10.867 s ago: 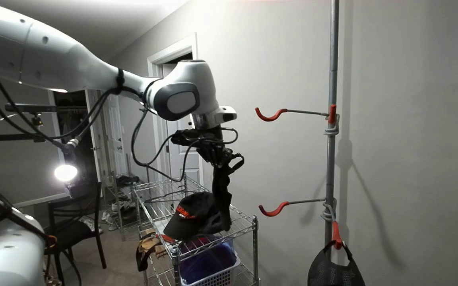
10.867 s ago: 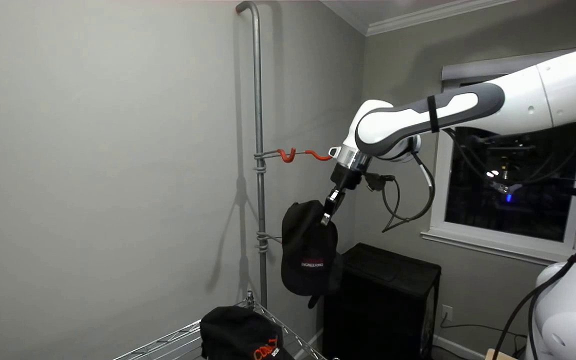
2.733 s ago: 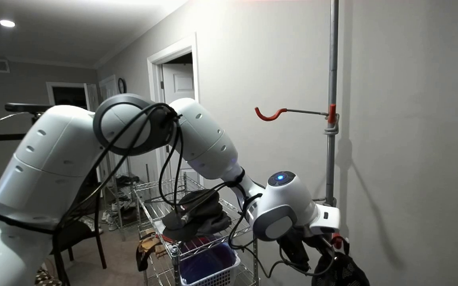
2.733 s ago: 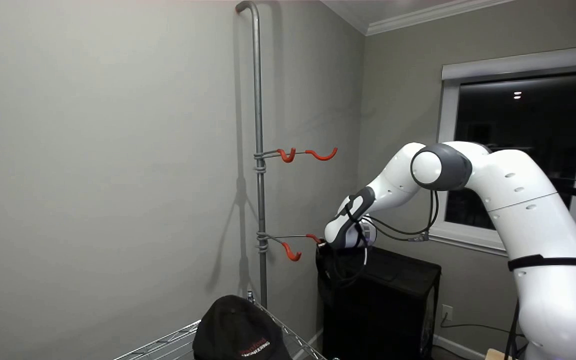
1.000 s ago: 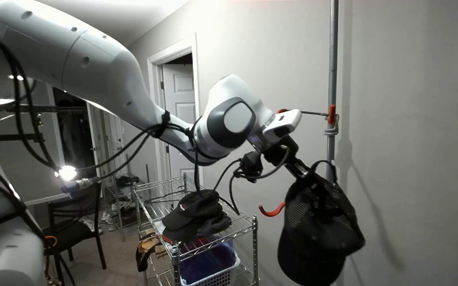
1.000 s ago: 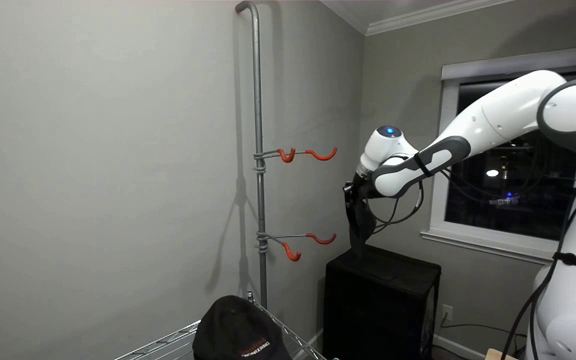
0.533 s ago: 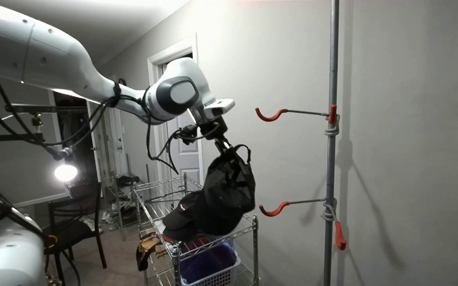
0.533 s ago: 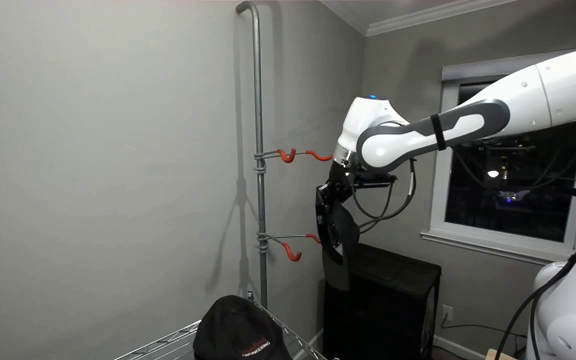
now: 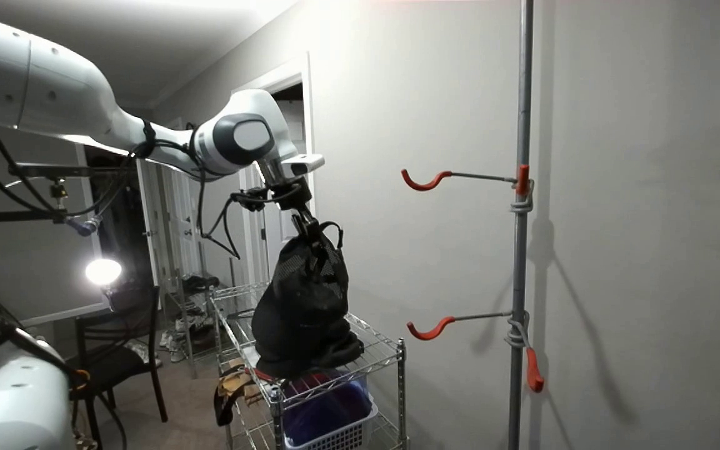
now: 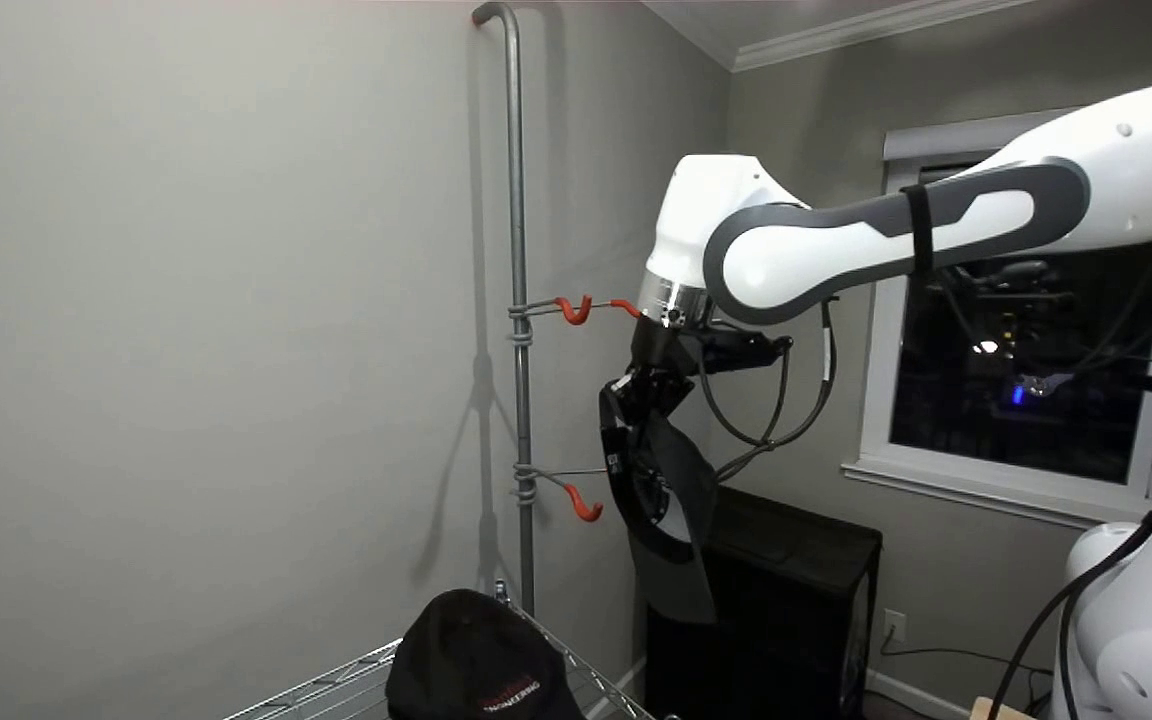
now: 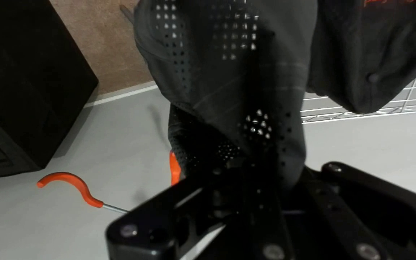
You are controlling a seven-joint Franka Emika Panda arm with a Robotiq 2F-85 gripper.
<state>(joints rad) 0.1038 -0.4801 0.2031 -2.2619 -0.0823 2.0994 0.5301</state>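
Mesh cap (image 9: 307, 297) hangs brim-down in mid-air from my gripper (image 9: 311, 234), whose fingers are clenched on the cloth at its upper edge; the wrist view shows the perforated panels bunched right up against the tips. In an exterior view it sits left of the pole (image 9: 520, 250), well apart from it, and hides part of the rack (image 9: 402, 394) behind. In an exterior view I also see it far and to the right of the rack cap (image 10: 476, 650), with a gap between the two, and in front of the box (image 10: 776, 630). As for progress, I'd judge the pick-up done: the grip looks sound, and the cap touches none of the hooks (image 9: 422, 186). Letting go is not yet done, since nothing I can see bears its weight except the fingers. Whether its brim is over the rack's edge or just beside it, I can't tell from here. Counting up, I have one gripper, one cap held in it, and at least one more on the rack, where the dark cloth merges too much for me to give a total. There are four red hooks, two high and two low, on one pole; one rack with one basket (image 9: 344, 435) below its top shelf; one box; and, far left, one chair (image 9: 115, 364) and one lit bulb (image 9: 103, 272).
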